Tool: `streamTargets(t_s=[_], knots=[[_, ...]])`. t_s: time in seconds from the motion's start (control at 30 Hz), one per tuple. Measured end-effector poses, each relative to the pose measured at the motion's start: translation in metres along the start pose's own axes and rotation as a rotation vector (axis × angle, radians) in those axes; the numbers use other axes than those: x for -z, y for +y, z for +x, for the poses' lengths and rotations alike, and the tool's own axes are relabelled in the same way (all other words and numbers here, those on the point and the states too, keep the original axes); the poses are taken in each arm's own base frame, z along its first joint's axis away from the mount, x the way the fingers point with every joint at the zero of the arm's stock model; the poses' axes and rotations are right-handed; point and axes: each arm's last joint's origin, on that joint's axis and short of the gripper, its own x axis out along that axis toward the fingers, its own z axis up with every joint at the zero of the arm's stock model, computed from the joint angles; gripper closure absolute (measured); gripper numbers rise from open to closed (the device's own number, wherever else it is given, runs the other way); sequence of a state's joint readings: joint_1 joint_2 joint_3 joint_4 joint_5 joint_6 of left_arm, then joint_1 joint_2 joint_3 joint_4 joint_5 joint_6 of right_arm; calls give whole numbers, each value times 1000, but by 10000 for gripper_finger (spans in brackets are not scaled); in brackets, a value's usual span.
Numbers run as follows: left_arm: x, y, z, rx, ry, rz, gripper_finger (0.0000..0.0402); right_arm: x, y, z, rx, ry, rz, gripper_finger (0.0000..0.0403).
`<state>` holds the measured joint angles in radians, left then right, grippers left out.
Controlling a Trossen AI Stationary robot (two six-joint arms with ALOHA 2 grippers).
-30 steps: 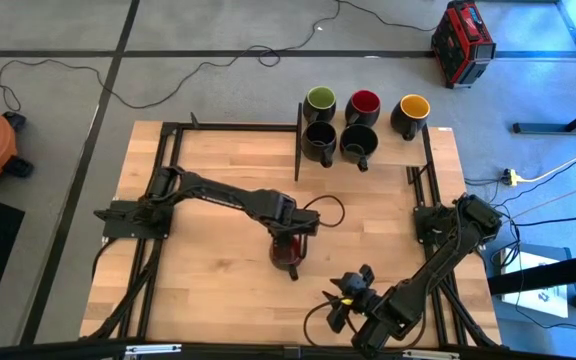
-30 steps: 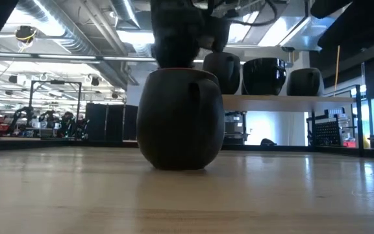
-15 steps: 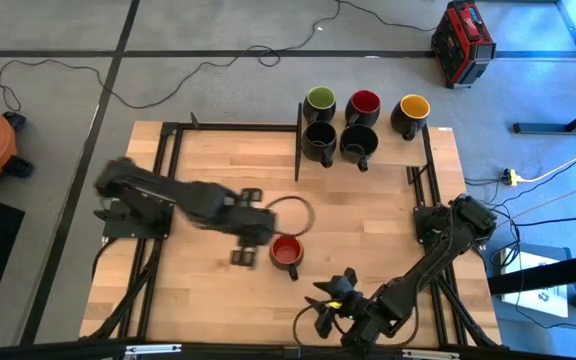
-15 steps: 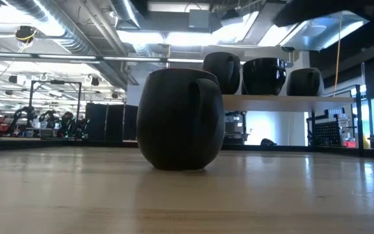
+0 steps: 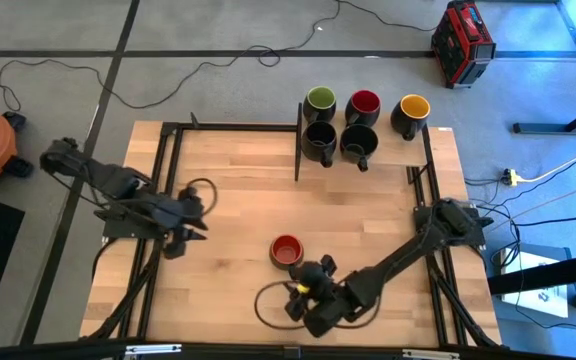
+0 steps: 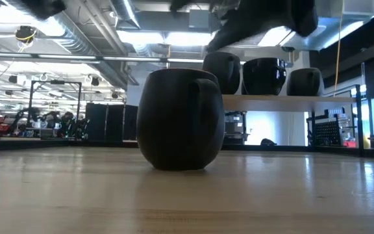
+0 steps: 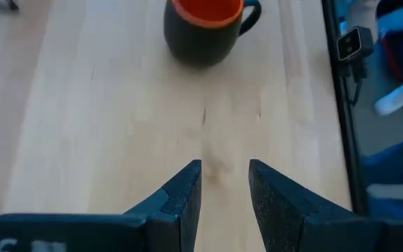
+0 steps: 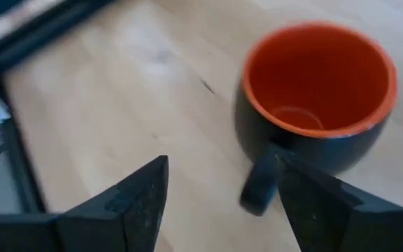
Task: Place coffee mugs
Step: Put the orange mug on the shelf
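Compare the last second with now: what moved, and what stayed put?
The left gripper, over the red mug a second ago, has pulled away to the table's left edge, fingers open. The right gripper has swung in from the near edge and now sits open just short of that mug. The mug itself and the five mugs at the far edge haven't shifted.

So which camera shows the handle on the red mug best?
The right wrist view: the red mug is close, its handle pointing toward the open right gripper. The high view shows it tiny; the low view shows a dark bump; the left wrist view clips it.
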<state>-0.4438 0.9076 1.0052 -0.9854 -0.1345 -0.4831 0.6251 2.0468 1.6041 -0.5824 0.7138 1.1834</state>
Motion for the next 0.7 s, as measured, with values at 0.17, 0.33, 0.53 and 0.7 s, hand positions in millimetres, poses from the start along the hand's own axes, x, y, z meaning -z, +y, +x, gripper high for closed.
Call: streamTargets(t_s=[0.17,0.33,0.53,0.7], knots=[[34,12,-6,44,-18,-81,287,-4,-9,14,51,82,86,165],[46,17,-13,85,-47,-92,287,-6,-15,17,97,113,152,175],[47,17,-16,97,-60,-75,287,5,-14,28,111,115,229,182],[47,17,-16,117,-46,-65,287,14,-17,43,149,96,246,183]])
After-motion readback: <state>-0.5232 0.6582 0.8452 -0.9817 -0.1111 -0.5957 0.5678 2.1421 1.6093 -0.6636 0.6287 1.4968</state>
